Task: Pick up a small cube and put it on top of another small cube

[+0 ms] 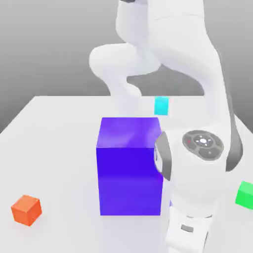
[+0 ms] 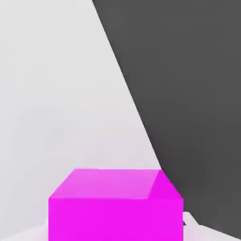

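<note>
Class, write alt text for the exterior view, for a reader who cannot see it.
A white robot arm bends down over a white table, its lower end at the picture's bottom edge beside a large blue-purple block. Small cubes lie around: orange on the exterior view's left, green on its right, cyan behind the block.
</note>
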Available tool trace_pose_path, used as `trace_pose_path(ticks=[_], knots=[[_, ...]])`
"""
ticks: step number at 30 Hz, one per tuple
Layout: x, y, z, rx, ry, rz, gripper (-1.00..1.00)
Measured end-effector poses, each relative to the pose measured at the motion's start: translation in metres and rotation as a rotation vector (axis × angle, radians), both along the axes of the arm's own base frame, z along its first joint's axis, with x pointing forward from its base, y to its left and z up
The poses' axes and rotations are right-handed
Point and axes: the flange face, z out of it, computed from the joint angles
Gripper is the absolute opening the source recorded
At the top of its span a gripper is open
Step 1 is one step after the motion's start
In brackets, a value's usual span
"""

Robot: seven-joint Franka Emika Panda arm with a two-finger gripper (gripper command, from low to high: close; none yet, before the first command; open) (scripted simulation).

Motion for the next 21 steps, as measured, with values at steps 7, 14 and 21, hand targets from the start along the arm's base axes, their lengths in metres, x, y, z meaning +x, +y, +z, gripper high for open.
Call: trace_pose_path(ticks=[7, 14, 21], knots=[[-0.075, 0.119, 0.047, 0.008, 0.012, 0.264, -1.0], [-0.188, 0.218, 0.06, 0.002, 0.002, 0.569, -1.0], [-0.194, 0.222, 0.015, 0.001, 0.001, 0.585, 1.0]])
